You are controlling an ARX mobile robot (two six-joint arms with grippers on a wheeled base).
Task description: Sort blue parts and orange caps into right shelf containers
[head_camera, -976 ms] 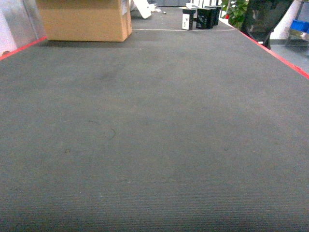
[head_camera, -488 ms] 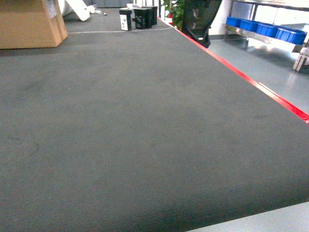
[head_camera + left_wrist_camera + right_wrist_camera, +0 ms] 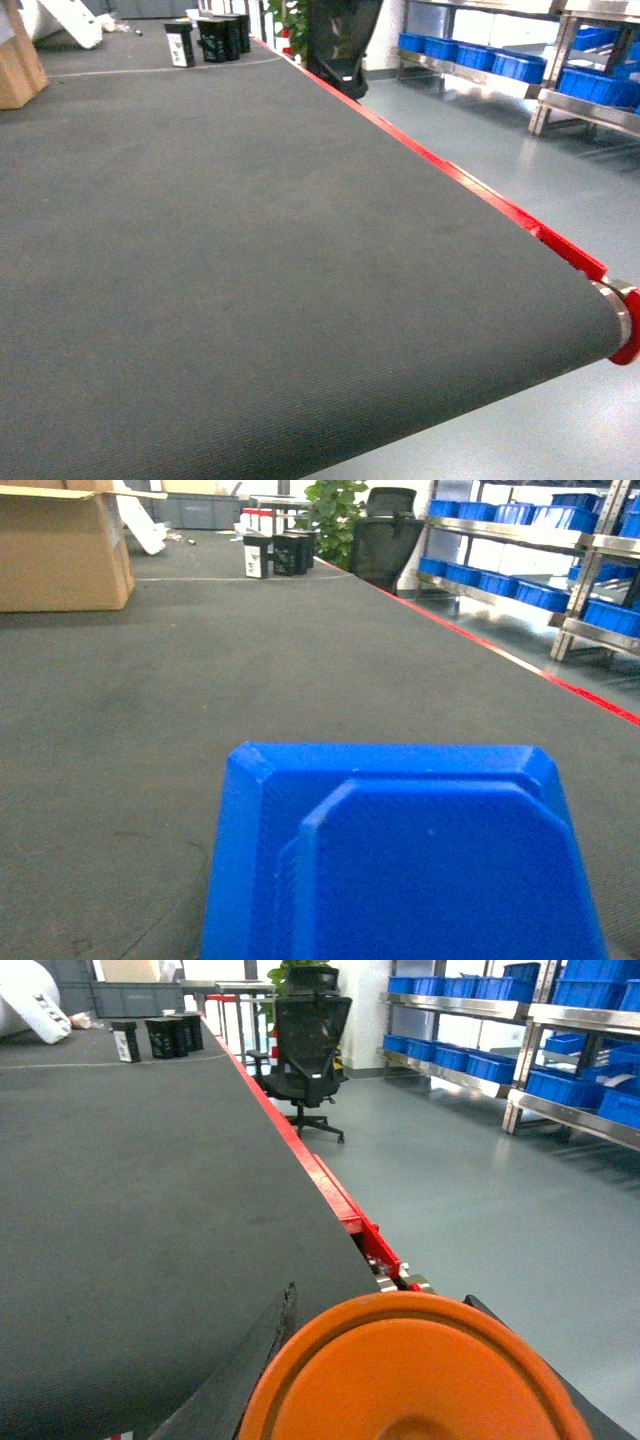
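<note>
The head view has turned right; the shelf (image 3: 470, 62) now shows. A blue part (image 3: 400, 855) and an orange cap (image 3: 415, 1370) sit close under the wrist cameras; each end effector is most likely holding the one under its camera.

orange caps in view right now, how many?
1. The round orange plastic cap fills the bottom of the right wrist view. None shows in the other views; others may be hidden.
</note>
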